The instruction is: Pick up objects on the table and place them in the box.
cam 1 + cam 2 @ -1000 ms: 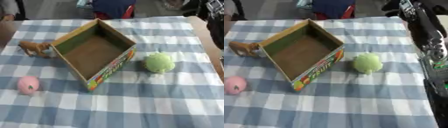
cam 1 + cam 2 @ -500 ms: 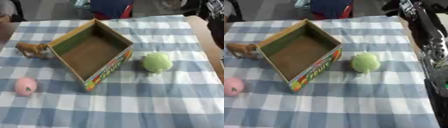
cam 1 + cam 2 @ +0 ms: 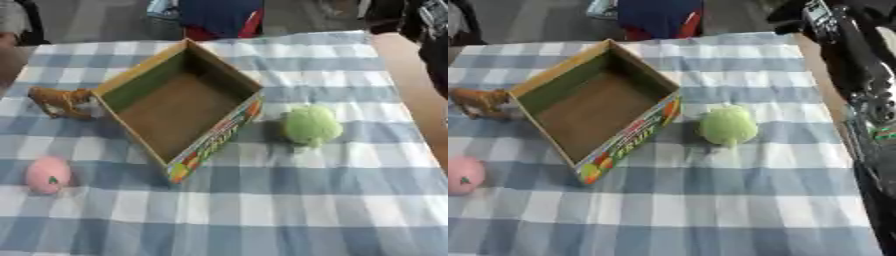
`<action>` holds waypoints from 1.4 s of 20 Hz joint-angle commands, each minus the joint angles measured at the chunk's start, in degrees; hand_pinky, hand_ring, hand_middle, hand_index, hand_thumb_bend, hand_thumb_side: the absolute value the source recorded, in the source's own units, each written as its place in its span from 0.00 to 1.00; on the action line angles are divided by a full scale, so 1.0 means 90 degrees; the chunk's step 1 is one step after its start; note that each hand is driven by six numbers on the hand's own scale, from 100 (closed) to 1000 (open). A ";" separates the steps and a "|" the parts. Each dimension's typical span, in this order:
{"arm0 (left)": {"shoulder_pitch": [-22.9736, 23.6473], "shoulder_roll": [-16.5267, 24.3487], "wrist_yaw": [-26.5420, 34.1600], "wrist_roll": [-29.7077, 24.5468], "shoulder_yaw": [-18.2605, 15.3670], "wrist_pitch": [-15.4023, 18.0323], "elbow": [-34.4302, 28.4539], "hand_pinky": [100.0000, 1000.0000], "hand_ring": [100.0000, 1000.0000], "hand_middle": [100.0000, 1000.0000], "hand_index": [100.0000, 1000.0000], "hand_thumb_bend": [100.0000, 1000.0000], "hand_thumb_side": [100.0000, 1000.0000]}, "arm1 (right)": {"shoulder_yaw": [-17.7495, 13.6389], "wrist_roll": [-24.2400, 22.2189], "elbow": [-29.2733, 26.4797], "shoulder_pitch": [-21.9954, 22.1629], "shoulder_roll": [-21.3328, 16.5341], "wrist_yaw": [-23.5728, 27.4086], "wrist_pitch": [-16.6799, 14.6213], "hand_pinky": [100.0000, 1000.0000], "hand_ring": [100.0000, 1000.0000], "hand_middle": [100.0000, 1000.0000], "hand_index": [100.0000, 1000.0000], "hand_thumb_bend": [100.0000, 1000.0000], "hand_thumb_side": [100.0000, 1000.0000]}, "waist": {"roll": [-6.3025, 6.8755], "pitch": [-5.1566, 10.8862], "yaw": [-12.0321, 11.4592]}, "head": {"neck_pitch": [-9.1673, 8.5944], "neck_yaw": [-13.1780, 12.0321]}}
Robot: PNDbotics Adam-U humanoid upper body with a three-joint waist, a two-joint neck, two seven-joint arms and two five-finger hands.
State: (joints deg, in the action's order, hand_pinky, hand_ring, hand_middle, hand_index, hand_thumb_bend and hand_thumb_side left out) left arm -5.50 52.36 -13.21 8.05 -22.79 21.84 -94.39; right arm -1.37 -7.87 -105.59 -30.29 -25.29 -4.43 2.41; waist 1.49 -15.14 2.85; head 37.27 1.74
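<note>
Across the middle of my view lies the tabletop (image 3: 262,220), covered in a blue-and-white checked cloth, with its bare wooden edge showing along the right side. On it, toward the far left, sits the box (image 3: 220,137), an open cardboard carton turned askew so that one corner points away from me. Its inside is brown at the bottom with green inner walls, and nothing lies in it. Its near-right outer wall carries bright fruit printing; in the right eye view I can read the word "FRUIT" on it.

Three things lie around the box, all outside it. To its right, just beside the printed wall but not touching it, I see the green plush toy (image 3: 310,125), round and pale green, resting on the cloth. To the left of the box, close against its far-left corner, stands the brown toy animal (image 3: 59,100), on four legs; I cannot tell whether it touches the cardboard. Nearer to me on the left, well apart from the box, lies the pink ball (image 3: 47,174), with a small dark mark on it.

Along the right edge of the right eye view I see the robot's right arm (image 3: 859,65), black with silver parts, running from the far corner down toward me, off to the side of the tabletop. The left hand shows in neither view and the right hand only at the edge, so I cannot say how the fingers stand on either side. Nothing is held, as far as I can see, and none of the three things is in the box.
</note>
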 commanded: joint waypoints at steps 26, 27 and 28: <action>-0.3231 0.1320 -0.2796 -0.2399 0.1666 0.2385 0.3797 0.56 0.89 0.87 0.98 0.63 0.60 | 0.0174 -0.0204 -0.0118 -0.0375 -0.0064 0.0071 -0.0069 0.71 0.72 0.56 0.90 0.00 1.00 | -0.0021 -0.0095 0.0401 | -0.0317 -0.0503; -0.3308 0.1279 -0.2899 -0.2404 0.1676 0.2435 0.3861 0.56 0.89 0.87 0.98 0.63 0.60 | 0.0177 -0.0208 -0.0117 -0.0387 -0.0065 0.0069 -0.0073 0.71 0.72 0.56 0.90 0.00 1.00 | -0.0021 -0.0109 0.0419 | -0.0326 -0.0512; -0.3376 0.1240 -0.3002 -0.2399 0.1691 0.2468 0.3915 0.56 0.89 0.87 0.99 0.63 0.59 | 0.0181 -0.0213 -0.0115 -0.0398 -0.0065 0.0066 -0.0076 0.71 0.72 0.56 0.90 0.00 1.00 | -0.0020 -0.0126 0.0437 | -0.0341 -0.0517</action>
State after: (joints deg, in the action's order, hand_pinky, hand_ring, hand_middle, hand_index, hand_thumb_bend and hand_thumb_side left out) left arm -34.93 61.86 -39.12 -13.46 -7.37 43.31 -59.46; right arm 0.40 -9.61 -105.59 -32.83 -24.94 -3.91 1.92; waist 1.25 -17.26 6.81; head 34.97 -2.66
